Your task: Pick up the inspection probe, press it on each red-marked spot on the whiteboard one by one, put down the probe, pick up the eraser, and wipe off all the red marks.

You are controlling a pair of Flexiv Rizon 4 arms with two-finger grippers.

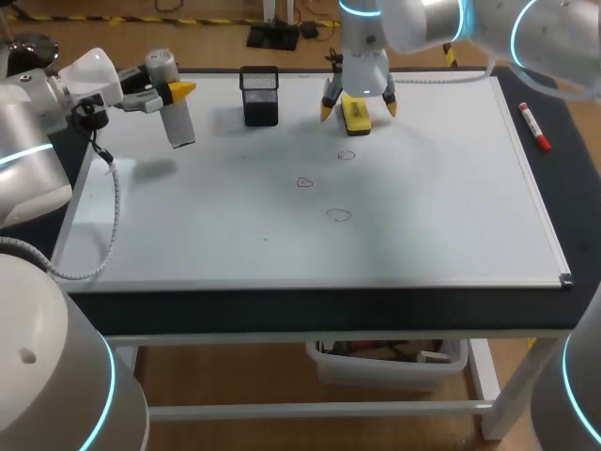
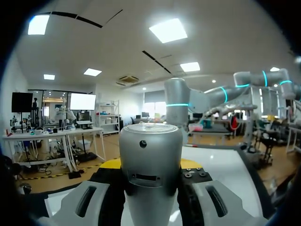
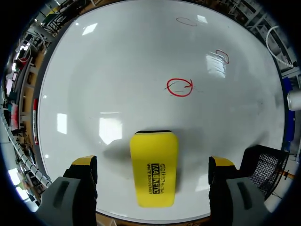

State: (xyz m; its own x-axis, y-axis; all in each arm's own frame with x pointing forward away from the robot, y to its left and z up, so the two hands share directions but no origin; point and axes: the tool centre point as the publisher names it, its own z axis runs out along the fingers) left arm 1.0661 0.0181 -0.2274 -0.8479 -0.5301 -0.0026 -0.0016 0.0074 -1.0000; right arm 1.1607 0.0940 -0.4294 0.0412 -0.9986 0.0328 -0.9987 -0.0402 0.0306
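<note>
Item 1, whiteboard (image 1: 423,216): lies flat and covers most of the table top. I place every other item by it.

Item 2, left gripper (image 1: 169,89): hangs over the whiteboard's far-left corner. In the left wrist view I see its fingers clamped against both sides of the inspection probe.

Item 3, inspection probe (image 1: 178,122): a silver cylinder in the left gripper, slightly tilted. Its lower end points down at the whiteboard's far-left corner. Its shadow falls on the board apart from it, so I log it as off the surface.

Item 4, right gripper (image 1: 358,109): directly above the eraser, by the middle of the whiteboard's far edge. Its fingers are spread wide, one on each side of the eraser. In the right wrist view I see bare board between each yellow tip and the eraser.

Item 5, eraser (image 1: 356,115): a yellow block lying flat on the whiteboard near the middle of its far edge.

Item 6, red marks (image 1: 304,182): three small red circles on the whiteboard, none wiped. They run from just nearer than the eraser toward the board's centre.

Item 7, black mesh holder (image 1: 260,94): upright on the whiteboard's far edge, between the probe and the eraser.

Item 8, red marker (image 1: 535,127): lies on the dark table strip just off the whiteboard's right edge, near its far end.
</note>
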